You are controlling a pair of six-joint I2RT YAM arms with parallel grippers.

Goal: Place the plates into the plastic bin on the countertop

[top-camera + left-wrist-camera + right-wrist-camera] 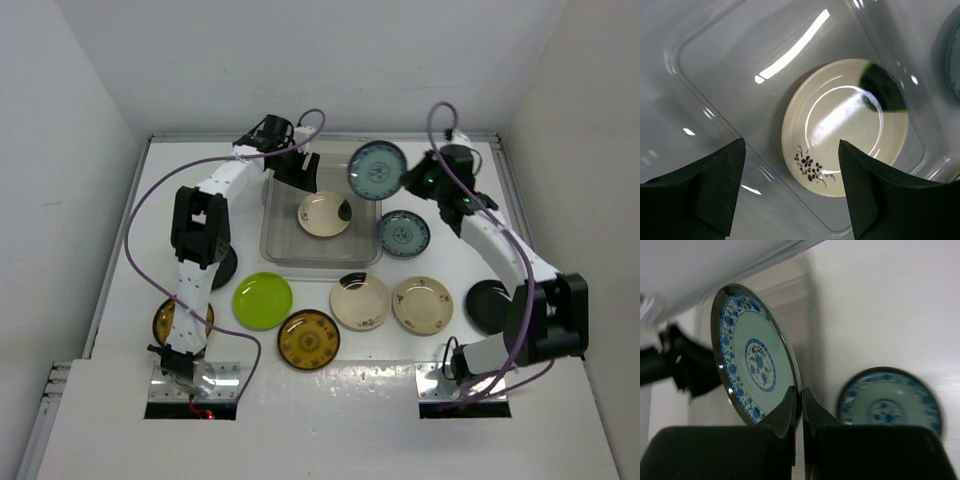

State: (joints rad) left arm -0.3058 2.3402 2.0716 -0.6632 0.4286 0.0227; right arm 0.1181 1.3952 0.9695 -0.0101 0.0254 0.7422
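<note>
White booth enclosing a white tabletop [450, 265].
The tabletop is closed in on three sides by plain white walls: a left wall [60, 130], a back wall [320, 60] and a right wall [595, 130]. A thin metal edge strip [101, 300] is seen along the left side of the tabletop. The space is evenly lit, and only soft shadows are cast on the white surface.

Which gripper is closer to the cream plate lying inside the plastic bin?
Left. The left gripper hangs open right above the cream plate in the plastic bin; the right gripper is off by the bin's far right corner, pinching a blue-patterned plate on edge.
</note>
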